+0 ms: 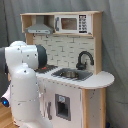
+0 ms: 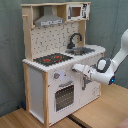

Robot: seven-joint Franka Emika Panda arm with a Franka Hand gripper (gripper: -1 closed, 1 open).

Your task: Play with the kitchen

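**One robot arm reaches across the front of a toy kitchen**

A single white arm (image 2: pixel 107 69) stretches in from the second exterior view's right, its gripper (image 2: pixel 76 67) at the front panel of the kitchen (image 2: pixel 55 60), just under the counter's front edge and above the oven door (image 2: pixel 64 96). Whether its fingers are open or closed cannot be told. The kitchen stands on a wooden surface (image 2: pixel 100 107) before a grey curtain (image 1: pixel 114 40). Visible on it are one grey hood (image 2: pixel 49 20), one black faucet (image 2: pixel 74 39) over one sink (image 1: pixel 71 74), one microwave (image 1: pixel 73 23) in the top shelf, and a stovetop (image 2: pixel 52 59) with two red rings at the counter's near corner in the second exterior view. In the first exterior view the arm's white body fills the lower left, hiding the stovetop end of the counter.
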